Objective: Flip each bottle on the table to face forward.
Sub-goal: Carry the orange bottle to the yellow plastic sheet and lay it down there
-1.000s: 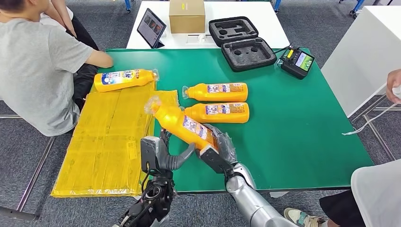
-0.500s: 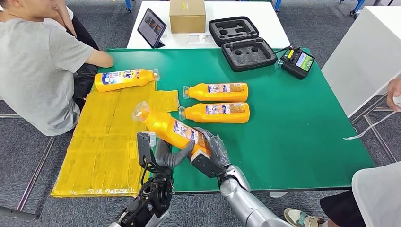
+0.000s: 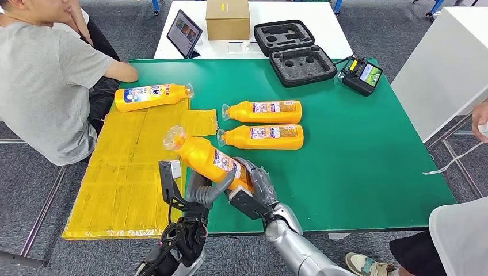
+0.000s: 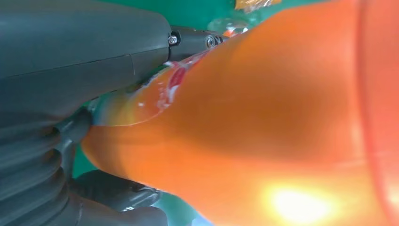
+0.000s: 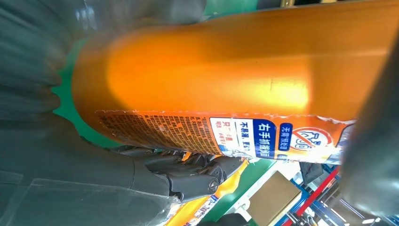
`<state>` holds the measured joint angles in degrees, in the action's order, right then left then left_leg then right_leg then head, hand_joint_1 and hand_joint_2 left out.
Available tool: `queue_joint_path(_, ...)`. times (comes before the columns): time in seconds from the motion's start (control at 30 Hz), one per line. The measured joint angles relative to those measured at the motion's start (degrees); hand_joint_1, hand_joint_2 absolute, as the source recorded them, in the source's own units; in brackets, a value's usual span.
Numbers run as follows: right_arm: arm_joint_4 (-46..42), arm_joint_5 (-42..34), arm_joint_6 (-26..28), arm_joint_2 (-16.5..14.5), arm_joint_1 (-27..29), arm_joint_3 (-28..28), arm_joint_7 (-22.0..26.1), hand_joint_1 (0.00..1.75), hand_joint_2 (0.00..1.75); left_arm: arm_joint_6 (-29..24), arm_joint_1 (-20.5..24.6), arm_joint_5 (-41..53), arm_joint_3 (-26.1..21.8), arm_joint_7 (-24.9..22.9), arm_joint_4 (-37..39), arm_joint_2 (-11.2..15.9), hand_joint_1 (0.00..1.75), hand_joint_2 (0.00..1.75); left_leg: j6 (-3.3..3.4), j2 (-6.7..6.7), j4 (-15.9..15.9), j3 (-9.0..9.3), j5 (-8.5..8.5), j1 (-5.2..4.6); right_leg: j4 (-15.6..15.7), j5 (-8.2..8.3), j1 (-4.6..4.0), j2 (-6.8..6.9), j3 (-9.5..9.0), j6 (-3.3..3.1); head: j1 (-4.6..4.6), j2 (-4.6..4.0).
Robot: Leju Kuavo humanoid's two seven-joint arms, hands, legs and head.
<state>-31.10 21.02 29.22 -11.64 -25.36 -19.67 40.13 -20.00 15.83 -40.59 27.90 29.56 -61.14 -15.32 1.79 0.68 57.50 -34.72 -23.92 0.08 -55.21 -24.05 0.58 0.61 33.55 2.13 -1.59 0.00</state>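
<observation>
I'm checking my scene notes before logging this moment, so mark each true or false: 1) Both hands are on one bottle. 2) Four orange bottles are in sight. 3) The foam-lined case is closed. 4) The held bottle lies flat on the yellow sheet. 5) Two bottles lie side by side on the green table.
1) True: the left hand and right hand hold the held bottle.
2) True.
3) False: the case is open.
4) False: it is lifted and tilted above the yellow sheet.
5) True: the upper bottle and lower bottle on the green table.
</observation>
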Motion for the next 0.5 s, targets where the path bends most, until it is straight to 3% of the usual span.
queue_joint_path(0.5,1.6,-0.8,0.3,0.0,0.9,-1.1,-0.1,1.75,1.75,-2.1,-0.2,-1.0,-2.9,1.2,-3.7,0.5,0.0,1.75,0.0,0.0,0.0,-0.01,0.0,0.0,0.0,0.0,0.0,0.0,0.01,0.0,0.0,0.0)
